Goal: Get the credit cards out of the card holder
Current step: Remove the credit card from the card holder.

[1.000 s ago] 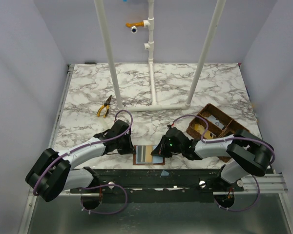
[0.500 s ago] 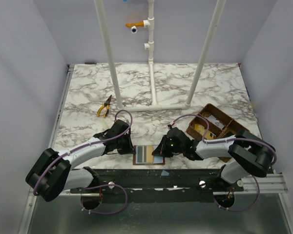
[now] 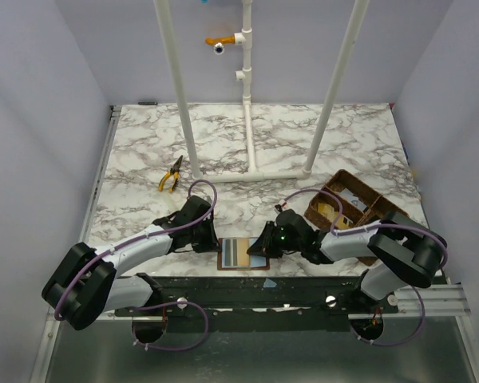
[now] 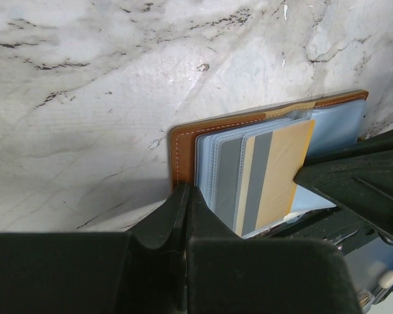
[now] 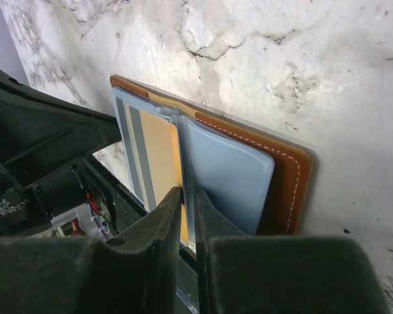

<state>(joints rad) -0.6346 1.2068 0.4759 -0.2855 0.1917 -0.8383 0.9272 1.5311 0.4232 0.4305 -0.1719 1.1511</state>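
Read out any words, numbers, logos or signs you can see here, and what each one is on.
Nothing here can be read.
credit card: grey and yellow stripes, no print showing.
card holder: plain leather and stitching.
left arm: small white marks, too blurred.
woven basket: contents too small to read.

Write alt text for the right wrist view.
An open brown card holder lies on a marble table, a yellow, grey-striped card in one clear pocket. The right end effector, fingers narrowly parted, sits at the card's near edge.
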